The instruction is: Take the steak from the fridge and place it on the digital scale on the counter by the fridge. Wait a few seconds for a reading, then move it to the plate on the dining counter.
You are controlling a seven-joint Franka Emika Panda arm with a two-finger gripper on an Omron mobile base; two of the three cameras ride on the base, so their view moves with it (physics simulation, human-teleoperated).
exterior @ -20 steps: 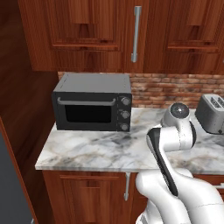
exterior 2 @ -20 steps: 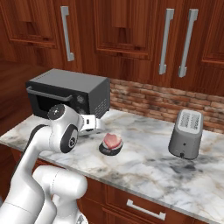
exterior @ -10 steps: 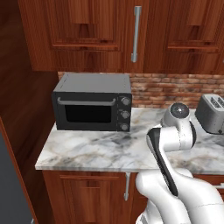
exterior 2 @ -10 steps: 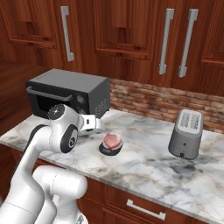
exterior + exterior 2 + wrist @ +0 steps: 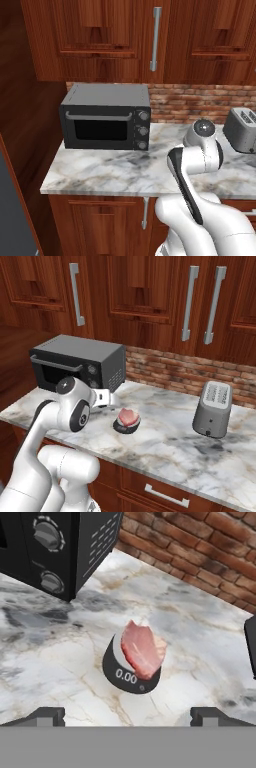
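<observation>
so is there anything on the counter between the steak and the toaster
No, just bare marble between the steak and the toaster, seen in the right base view.

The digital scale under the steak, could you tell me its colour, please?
Black, seen best in the hand view: digital scale.

Setting: domestic kitchen, computer-rendered.
Worktop: white-grey marble counter (image 5: pixel 165 443) running along the wall.
Cabinets: red-brown wooden wall cabinets (image 5: pixel 130 291) with steel bar handles (image 5: pixel 188 303); matching base cabinets (image 5: pixel 100 225) under the worktop.
Wall finish: red brick backsplash (image 5: pixel 185 372) between the worktop and the wall cabinets.
Appliances: black microwave oven (image 5: pixel 106 118) at one end; grey toaster (image 5: pixel 213 409) further along; small round digital scale (image 5: pixel 131 673) carrying raw meat.
</observation>
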